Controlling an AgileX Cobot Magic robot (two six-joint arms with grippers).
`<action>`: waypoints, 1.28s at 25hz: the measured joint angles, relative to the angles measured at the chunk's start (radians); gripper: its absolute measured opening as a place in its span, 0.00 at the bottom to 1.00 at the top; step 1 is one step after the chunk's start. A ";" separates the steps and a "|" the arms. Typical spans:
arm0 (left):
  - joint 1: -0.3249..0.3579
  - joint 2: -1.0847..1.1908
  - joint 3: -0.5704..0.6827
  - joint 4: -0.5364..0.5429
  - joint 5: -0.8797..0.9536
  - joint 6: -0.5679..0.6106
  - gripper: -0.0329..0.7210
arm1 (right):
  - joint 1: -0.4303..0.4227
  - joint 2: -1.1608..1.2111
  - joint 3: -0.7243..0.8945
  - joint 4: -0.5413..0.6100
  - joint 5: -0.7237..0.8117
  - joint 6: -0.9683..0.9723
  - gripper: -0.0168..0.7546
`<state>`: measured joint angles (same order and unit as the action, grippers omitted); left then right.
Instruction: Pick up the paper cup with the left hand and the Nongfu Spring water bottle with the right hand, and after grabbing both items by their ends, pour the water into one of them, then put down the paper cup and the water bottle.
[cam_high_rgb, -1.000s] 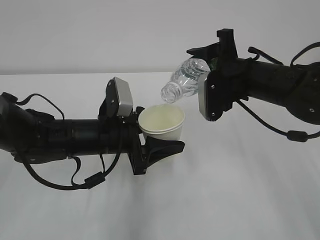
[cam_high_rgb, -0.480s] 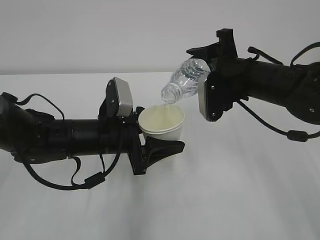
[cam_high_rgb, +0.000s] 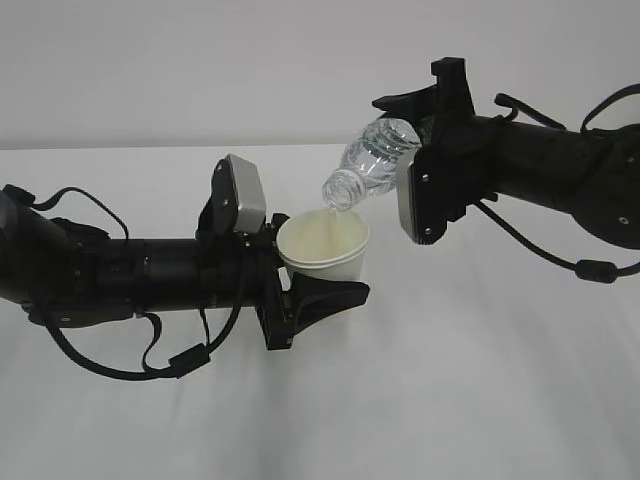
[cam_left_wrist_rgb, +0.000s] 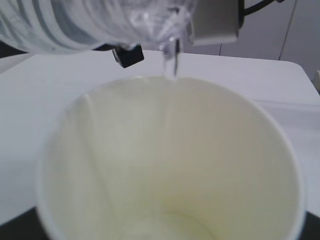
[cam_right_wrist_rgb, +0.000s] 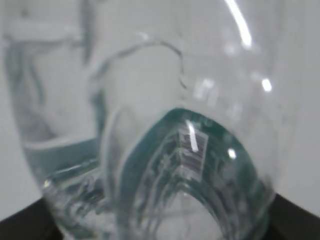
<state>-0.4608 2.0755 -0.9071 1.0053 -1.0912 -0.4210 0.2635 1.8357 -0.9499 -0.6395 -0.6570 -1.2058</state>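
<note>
white table (cam_high_rgb: 480, 400): l gripper (cam_high_rgb: 315, 290) clamps paper cup (cam_high_rgb: 325, 250); r gripper (cam_high_rgb: 425, 130) grips tilted bottle (cam_high_rgb: 372, 165), water (cam_left_wrist_rgb: 171, 60) pouring.

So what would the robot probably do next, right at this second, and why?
Probably hold the tilt and keep pouring. The Nongfu Spring water bottle is tipped mouth-down over the paper cup, a thin stream of water is falling inside the rim, and water is visible in the bottle. The cup looks far from full, so righting the bottle seems premature.

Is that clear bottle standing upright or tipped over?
Tipped: the water bottle slants neck-down over the paper cup, and a thin stream of water leaves its mouth.
</note>
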 joint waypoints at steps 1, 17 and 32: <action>0.000 0.000 0.000 0.000 0.000 0.000 0.70 | 0.000 0.000 0.000 0.000 0.000 0.000 0.66; 0.000 0.000 0.000 0.000 0.000 0.000 0.70 | 0.000 0.000 0.000 0.000 -0.002 -0.016 0.66; 0.000 0.000 0.000 0.026 0.000 0.000 0.70 | 0.000 0.000 0.000 0.000 -0.002 -0.016 0.66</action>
<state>-0.4608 2.0755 -0.9071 1.0315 -1.0912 -0.4210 0.2635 1.8357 -0.9499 -0.6395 -0.6585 -1.2217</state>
